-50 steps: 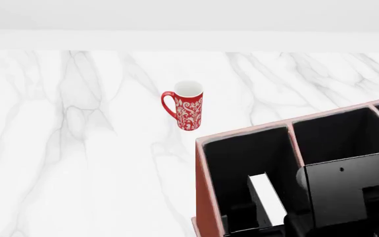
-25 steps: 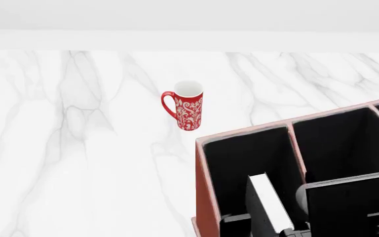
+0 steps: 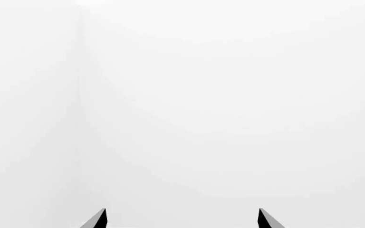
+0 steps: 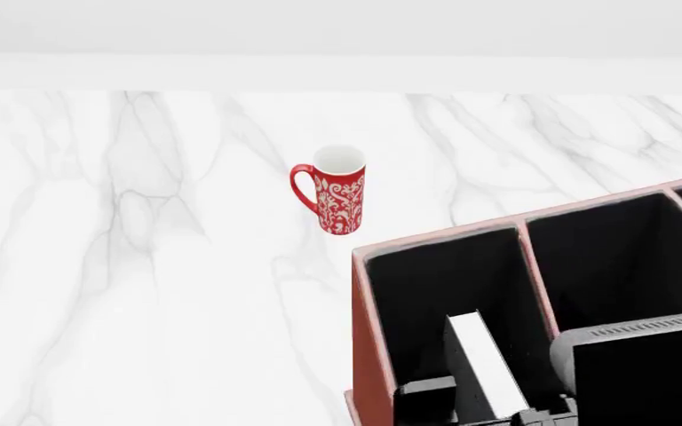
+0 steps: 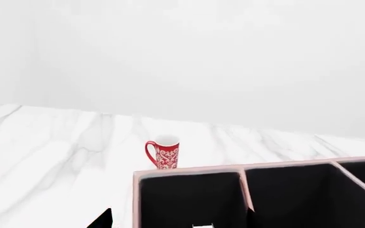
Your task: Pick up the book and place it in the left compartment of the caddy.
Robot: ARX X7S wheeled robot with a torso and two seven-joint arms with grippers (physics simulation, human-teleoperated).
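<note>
1 mug point(image 4: 338, 197), 1 caddy point(image 4: 371, 355), 1 book point(image 4: 483, 368), 2 claws.

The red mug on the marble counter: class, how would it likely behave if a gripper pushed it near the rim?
The mug looks tall and narrow, so a high push would probably tip it rather than slide it. On its side it would likely roll until its handle stops it. The marble counter looks smooth, so a low push may slide it.

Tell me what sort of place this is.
Probably a simulated kitchen counter or tabletop, though that is a guess: a white marble-veined surface against a plain white wall, bearing a red patterned mug and a reddish-brown caddy with black-lined compartments. Nothing else furnishes it.
</note>
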